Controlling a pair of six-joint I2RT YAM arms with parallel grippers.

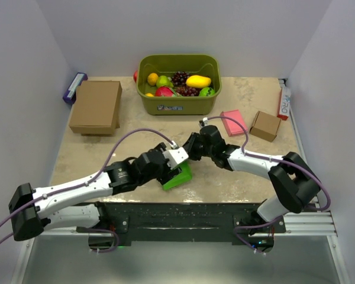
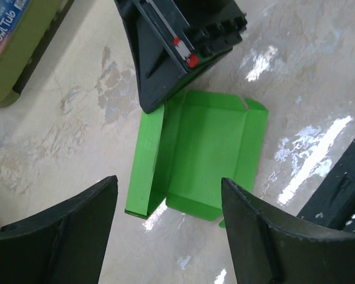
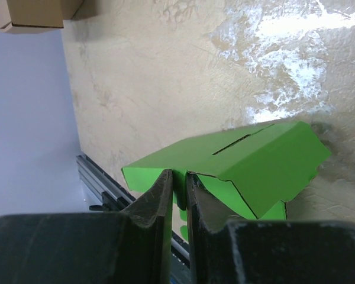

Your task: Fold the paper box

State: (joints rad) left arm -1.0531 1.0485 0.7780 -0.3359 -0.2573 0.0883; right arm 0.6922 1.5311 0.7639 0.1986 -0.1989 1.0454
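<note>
The paper box [image 1: 178, 177] is held up, tilted, over the table [image 1: 236, 177] near its front edge, between your two grippers. It is half-formed with walls raised: your right gripper [image 3: 178, 177] has its fingers pinched together on one green flap, and your left gripper [image 2: 168, 231] hangs over the sheet with its fingers spread wide, gripping nothing. Farther back, well apart from it, stand an olive tub of fruit [image 1: 189, 105], a pink flat box [image 1: 233, 122], a small brown box [image 1: 265, 125] and a larger brown box [image 1: 96, 106]. From above, both wrists cover most of the green, so you see only one corner.
</note>
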